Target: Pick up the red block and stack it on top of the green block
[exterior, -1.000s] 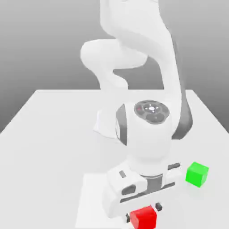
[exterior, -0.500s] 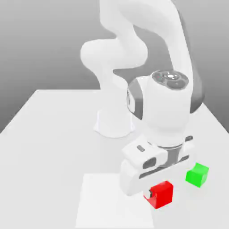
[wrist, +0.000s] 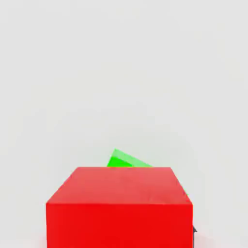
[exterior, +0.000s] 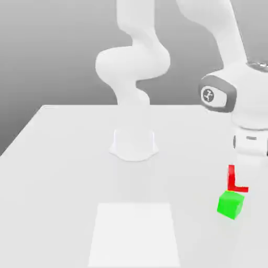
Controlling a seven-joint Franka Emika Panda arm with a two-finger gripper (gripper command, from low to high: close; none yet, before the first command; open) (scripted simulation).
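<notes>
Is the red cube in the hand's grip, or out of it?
In it: the red cube fills the space before the hand's camera, held up over the green cube.

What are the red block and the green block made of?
The red block looks like smooth, hard plastic or painted wood: its faces are flat and plain, with no grain showing. The green block may be the same stuff, since it is evenly bright with straight edges, but looks alone can't settle it.

Smooth red block just above or on the bright green block, partly hidden.
</notes>
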